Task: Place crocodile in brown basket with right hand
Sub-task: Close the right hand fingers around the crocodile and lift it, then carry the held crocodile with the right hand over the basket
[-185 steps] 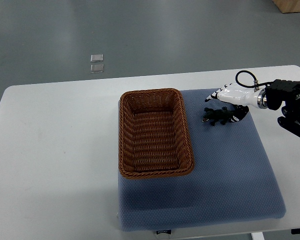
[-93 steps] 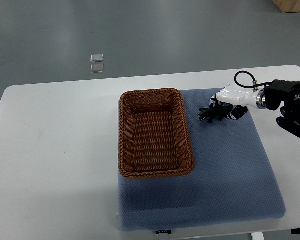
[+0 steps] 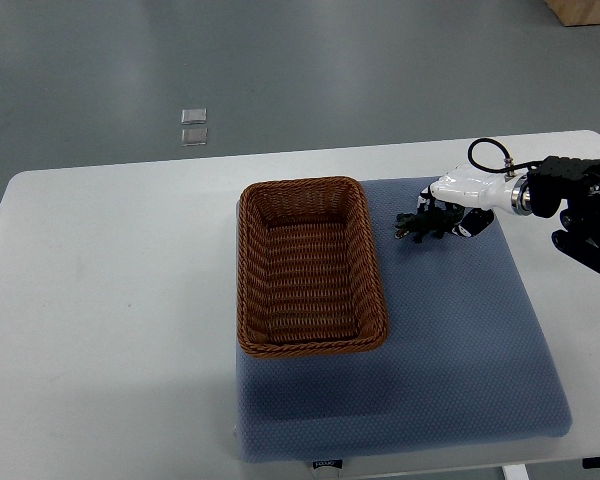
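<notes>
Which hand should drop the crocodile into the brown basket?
The right hand. It holds the crocodile just beside the brown basket, so it only needs a short move. The left hand is not in view.

The pad (image 3: 450,340) lies on the table (image 3: 110,300), toward its right half. The fingers (image 3: 472,224) of the right hand (image 3: 462,195) are over the pad's far right corner, with the arm entering from the right. The crocodile (image 3: 420,227) is clasped in the fingers and stretches out to their left. Further left of the fingers, just apart from the crocodile, the basket (image 3: 242,270) stands along the pad's left edge. Well behind and left of the fingers, two small tiles (image 3: 193,127) lie on the floor.
</notes>
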Controlling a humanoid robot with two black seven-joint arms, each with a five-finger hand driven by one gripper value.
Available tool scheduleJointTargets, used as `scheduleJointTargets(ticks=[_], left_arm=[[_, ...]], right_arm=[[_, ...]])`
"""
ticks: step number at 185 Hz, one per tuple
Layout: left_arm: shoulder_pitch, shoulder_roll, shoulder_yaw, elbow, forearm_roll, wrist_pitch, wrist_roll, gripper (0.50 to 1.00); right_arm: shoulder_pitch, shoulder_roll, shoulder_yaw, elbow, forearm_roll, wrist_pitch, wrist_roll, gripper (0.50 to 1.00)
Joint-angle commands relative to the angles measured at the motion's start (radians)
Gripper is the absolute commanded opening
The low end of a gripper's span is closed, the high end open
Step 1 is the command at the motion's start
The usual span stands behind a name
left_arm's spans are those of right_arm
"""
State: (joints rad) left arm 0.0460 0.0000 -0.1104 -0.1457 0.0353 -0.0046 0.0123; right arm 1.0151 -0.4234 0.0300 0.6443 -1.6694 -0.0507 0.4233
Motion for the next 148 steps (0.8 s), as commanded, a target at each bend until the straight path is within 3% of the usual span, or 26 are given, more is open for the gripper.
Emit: scheduleJointTargets(ticks=[1, 148], left_arm=[[0.0, 0.0, 0.0, 0.0, 0.0, 0.0, 0.0, 1.0], [0.0, 0.0, 0.0, 0.0, 0.0, 0.0, 0.0, 1.0]], right_arm=[[0.0, -0.002, 0.002, 0.0, 0.003, 0.0, 0.0, 0.5], [0.053, -0.023, 0.024, 0.015, 0.165, -0.001, 0.011, 0.5]])
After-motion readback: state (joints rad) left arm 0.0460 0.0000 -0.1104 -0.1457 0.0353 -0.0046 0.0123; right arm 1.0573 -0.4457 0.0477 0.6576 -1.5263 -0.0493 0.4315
